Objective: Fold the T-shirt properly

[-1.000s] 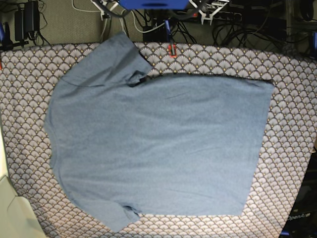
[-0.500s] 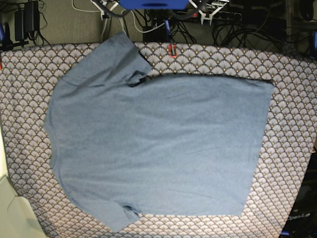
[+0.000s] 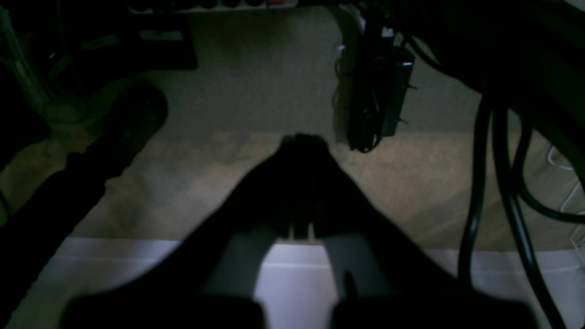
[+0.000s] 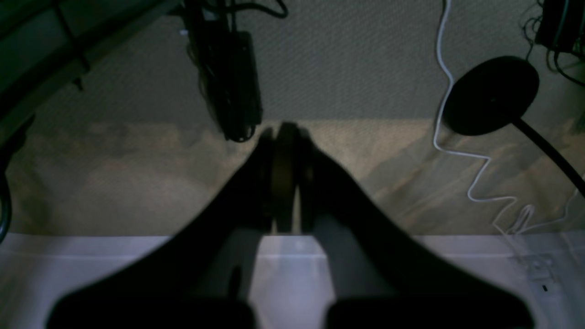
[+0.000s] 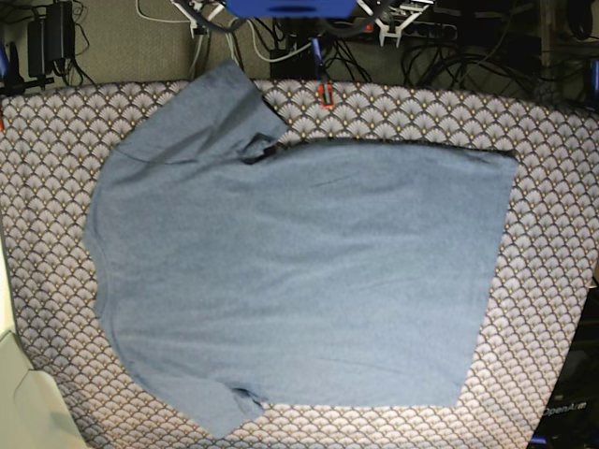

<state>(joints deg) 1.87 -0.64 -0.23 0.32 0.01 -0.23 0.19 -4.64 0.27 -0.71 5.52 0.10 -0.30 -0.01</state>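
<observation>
Left gripper (image 3: 299, 141): closed, holding nothing, parked off the table over carpeted floor. Right gripper (image 4: 285, 130): closed likewise, empty, also over the floor beside a dangling black power brick (image 4: 231, 77). Both partly visible at the top edge of the base view.

T-shirt (image 5: 299, 271): spread flat, plain side up, on the patterned tablecloth (image 5: 552, 168). Neck end toward the left edge of the base view, hem toward the right. One sleeve (image 5: 211, 108) reaching past the far table edge; other sleeve (image 5: 220, 407) near the bottom of the view. No lettering visible.

Change over the last second: none. Shirt outline and creases identical across the base views; no arm entering the workspace.

Meaning for the task: folding not yet begun. Shirt already laid out smooth, so likely ready for a first fold, probably starting at a sleeve or a long side edge. Both grippers to be opened before any pinch on the cloth.
</observation>
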